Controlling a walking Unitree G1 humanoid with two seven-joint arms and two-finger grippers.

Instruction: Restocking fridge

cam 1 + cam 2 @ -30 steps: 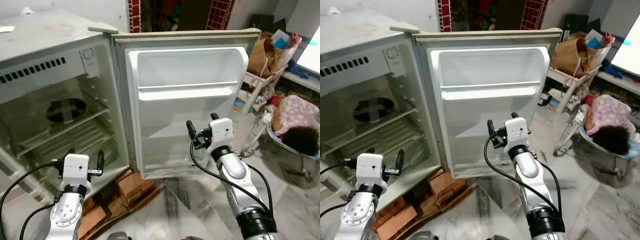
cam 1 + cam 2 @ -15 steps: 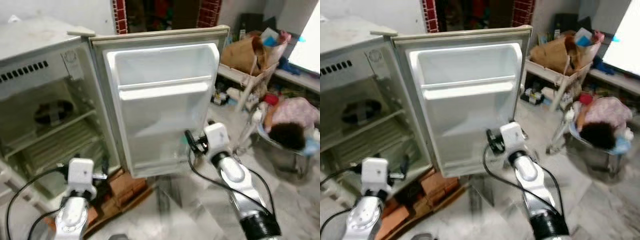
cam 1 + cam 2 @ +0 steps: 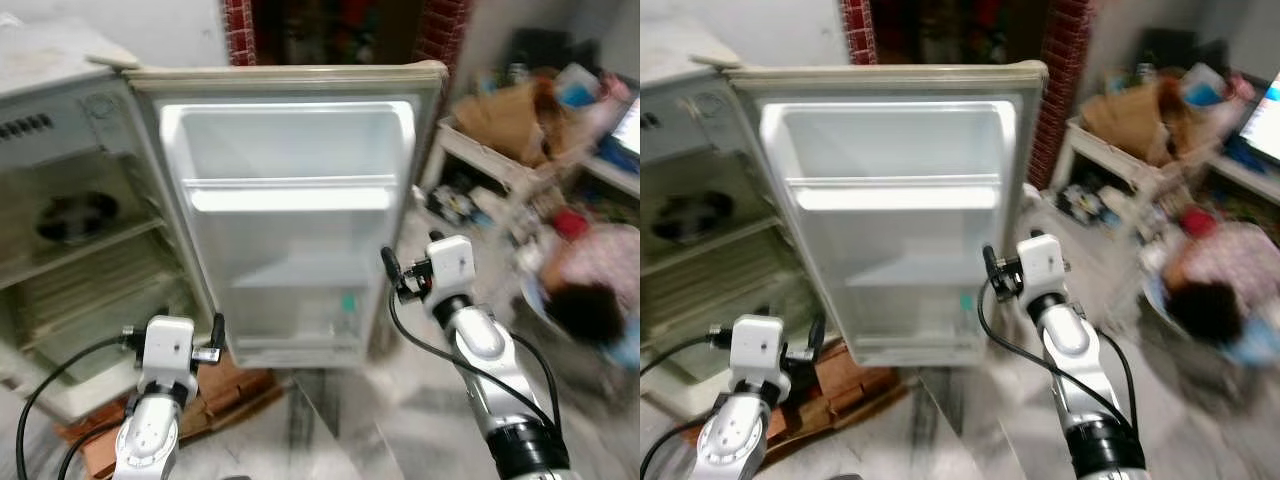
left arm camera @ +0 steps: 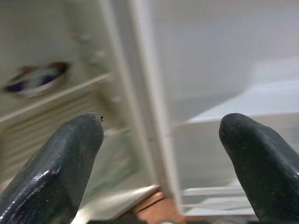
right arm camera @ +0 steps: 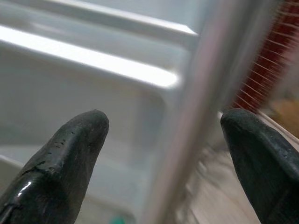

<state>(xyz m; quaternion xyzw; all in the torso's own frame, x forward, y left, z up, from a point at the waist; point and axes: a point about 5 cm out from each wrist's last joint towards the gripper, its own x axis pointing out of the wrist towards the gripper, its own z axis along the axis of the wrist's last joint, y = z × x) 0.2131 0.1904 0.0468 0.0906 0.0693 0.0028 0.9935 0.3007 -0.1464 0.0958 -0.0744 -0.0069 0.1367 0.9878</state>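
A cluttered home: small open fridge (image 3: 290, 200) on bricks (image 3: 235, 385), marble floor (image 3: 400, 420), brick wall (image 3: 237, 25).

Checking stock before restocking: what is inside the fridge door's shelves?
The fridge door shelves look bare except a small green thing low down, too blurred to identify. The bottom shelf's lip hides whatever lies behind it.

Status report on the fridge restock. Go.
Left gripper open, empty, low before the fridge. Right gripper open, empty, by the open door's outer edge. Person in wheeled cart, right.
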